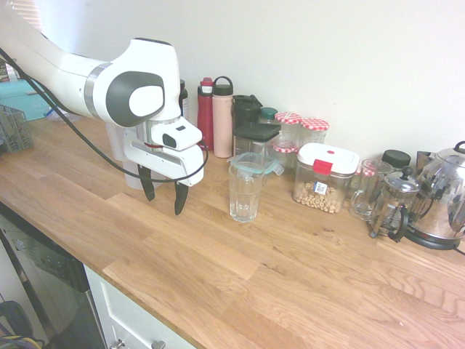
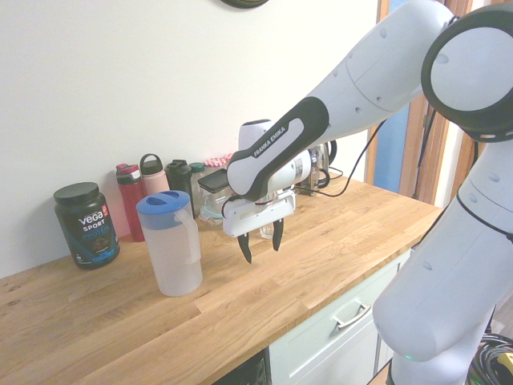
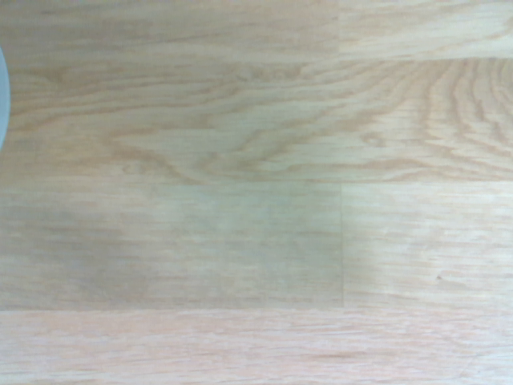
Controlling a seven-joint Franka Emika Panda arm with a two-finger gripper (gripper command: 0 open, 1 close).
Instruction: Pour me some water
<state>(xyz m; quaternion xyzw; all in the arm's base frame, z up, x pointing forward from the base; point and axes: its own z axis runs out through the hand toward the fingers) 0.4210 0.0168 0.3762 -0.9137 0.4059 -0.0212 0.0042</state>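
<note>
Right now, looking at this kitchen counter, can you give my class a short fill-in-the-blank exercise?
1. The pitcher has a lid coloured ____.
2. The claw holds ____.
3. The claw hangs between the pitcher and the drinking ____.
4. The glass stands on a counter made of ____.

Missing words: blue; nothing; glass; wood

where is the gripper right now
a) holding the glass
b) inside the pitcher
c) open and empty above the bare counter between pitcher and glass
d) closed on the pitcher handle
c: the gripper hangs open and empty over the counter, apart from the pitcher and the glass.
</note>
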